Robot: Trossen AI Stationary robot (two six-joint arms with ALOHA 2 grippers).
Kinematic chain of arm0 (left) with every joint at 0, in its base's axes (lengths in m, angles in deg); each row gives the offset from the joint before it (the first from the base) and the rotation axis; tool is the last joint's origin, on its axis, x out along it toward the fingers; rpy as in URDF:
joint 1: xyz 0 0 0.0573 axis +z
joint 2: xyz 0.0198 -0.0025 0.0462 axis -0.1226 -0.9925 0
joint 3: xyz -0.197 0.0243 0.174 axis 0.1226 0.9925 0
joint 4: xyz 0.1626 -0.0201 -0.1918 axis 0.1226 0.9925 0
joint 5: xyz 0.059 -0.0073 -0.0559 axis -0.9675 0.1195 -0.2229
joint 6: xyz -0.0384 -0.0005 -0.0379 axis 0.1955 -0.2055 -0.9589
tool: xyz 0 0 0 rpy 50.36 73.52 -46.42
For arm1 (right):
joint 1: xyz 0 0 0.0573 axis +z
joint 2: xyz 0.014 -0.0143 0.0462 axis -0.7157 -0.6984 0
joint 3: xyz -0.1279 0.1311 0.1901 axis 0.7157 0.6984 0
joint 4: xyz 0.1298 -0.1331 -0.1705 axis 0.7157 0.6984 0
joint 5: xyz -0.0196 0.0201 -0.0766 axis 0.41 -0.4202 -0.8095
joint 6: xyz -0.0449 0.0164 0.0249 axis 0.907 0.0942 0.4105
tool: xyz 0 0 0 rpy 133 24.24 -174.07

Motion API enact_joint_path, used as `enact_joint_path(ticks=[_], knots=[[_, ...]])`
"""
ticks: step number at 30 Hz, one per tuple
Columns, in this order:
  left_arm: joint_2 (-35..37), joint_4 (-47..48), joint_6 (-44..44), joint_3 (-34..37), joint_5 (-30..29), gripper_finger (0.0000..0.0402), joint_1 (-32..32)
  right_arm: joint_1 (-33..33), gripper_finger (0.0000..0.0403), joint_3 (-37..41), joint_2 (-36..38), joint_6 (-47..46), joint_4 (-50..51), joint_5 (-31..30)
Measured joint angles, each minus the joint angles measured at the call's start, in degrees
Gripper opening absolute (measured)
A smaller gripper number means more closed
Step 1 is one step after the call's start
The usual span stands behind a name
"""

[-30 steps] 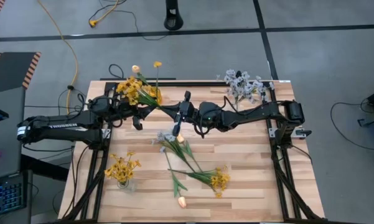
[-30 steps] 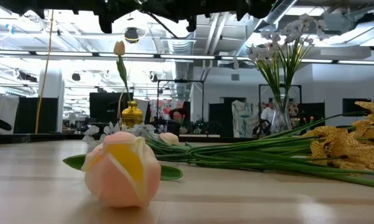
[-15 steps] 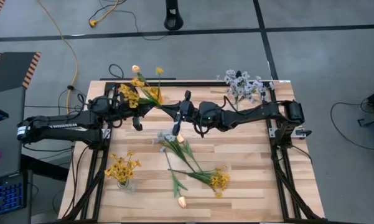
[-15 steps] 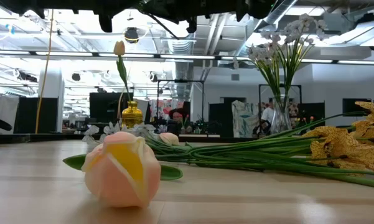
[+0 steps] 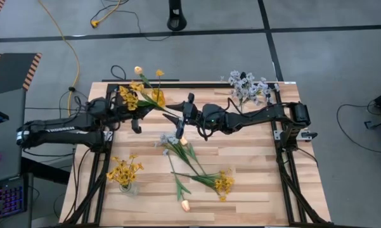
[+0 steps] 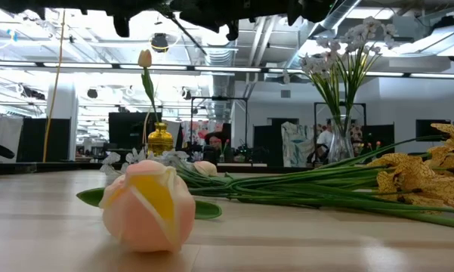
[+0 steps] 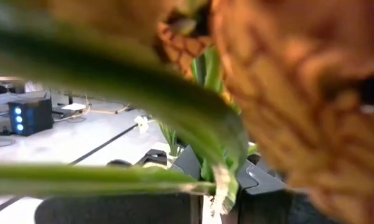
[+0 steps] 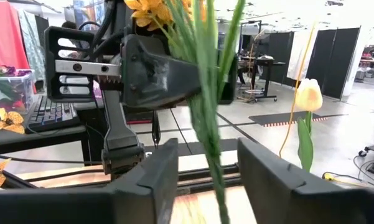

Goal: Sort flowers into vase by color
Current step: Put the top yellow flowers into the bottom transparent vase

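Note:
A yellow flower sprig (image 5: 130, 96) hangs in the air over the table's far left part, with my left gripper (image 5: 141, 109) shut on it. Its green stems (image 8: 206, 134) reach toward my right gripper (image 8: 208, 183). That gripper is open, with one finger on each side of the stem ends and a gap to both. In the left wrist view the blurred blossoms (image 7: 286, 93) and stems fill the picture. A gold vase (image 6: 160, 140) holds a peach bud (image 6: 144, 58). A glass vase (image 6: 340, 143) holds blue-white sprays, and another vase (image 5: 125, 174) holds yellow blossoms. My left gripper pinches the bunch of green stems (image 8: 202, 74) between its two fingers, just below the yellow blossoms. It comes in level from the table's left side. The sprig is lifted clear of the table, its stem end pointing toward the right arm.
Loose flowers lie on the table's middle and near part: a blue-white spray and green stems (image 5: 180, 155), a yellow sprig (image 5: 223, 183) and a peach bud (image 5: 186, 204). In the low view the bud (image 6: 149, 204) is up close. Both arms span the far half.
The yellow sprig's blossom cluster has shifted a little toward the table's left edge, and it looks more bunched than before. The right arm has kept still.

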Motion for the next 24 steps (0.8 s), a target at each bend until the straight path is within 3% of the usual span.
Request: enact_joint_path(ticks=[5, 12, 24], knots=[[7.2, 11.8, 0.0, -2.3, -0.6, 0.0006, 0.0, 0.0, 0.023, 0.0, 0.0, 0.0, 0.3, 0.0], [14.6, 35.0, -3.2, -11.0, -1.0, 0.0006, 0.0, 0.0, 0.0234, 0.0, 0.0, 0.0, 2.4, -0.1], [17.6, 68.4, -8.2, -29.3, -0.7, 0.0006, 0.0, -0.1, 0.0234, 0.0, 0.0, -0.1, 3.6, -0.3]])
